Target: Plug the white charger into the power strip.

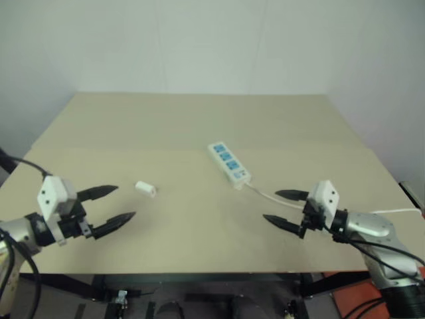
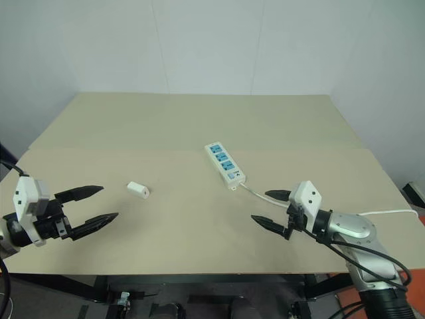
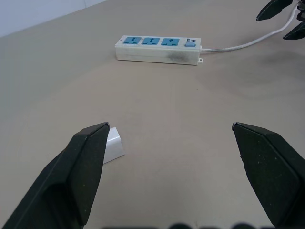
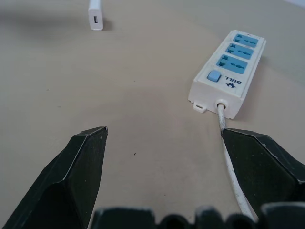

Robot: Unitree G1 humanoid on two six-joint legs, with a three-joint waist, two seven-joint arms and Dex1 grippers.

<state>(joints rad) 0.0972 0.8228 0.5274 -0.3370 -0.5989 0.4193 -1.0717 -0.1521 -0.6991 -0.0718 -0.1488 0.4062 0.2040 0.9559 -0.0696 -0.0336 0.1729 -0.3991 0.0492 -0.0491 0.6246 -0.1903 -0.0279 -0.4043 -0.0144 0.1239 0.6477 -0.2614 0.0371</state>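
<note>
- Both end effectors sit nearest the camera, low over the near edge of the surface [image 1: 199, 119]: the left end effector [image 1: 109, 207] and the right end effector [image 1: 285, 209] each have their 2 black fingers spread wide apart and hold nothing.
- Each points inward toward the middle, probably a ready pose from which either can reach its own target.
- Just beyond the left end effector lies the charger [image 1: 146, 189], on its side, loose and untouched, so the left arm looks best placed to pick it up.
- Farther in, near the middle, the strip [image 1: 229, 163] lies flat with its 3 blue sockets facing up, well apart from the charger.
- Its cable [image 1: 272, 196] trails toward the right end effector, which likely stands there to steady the strip during plugging.
- Nothing is plugged in; the task has not begun.
</note>
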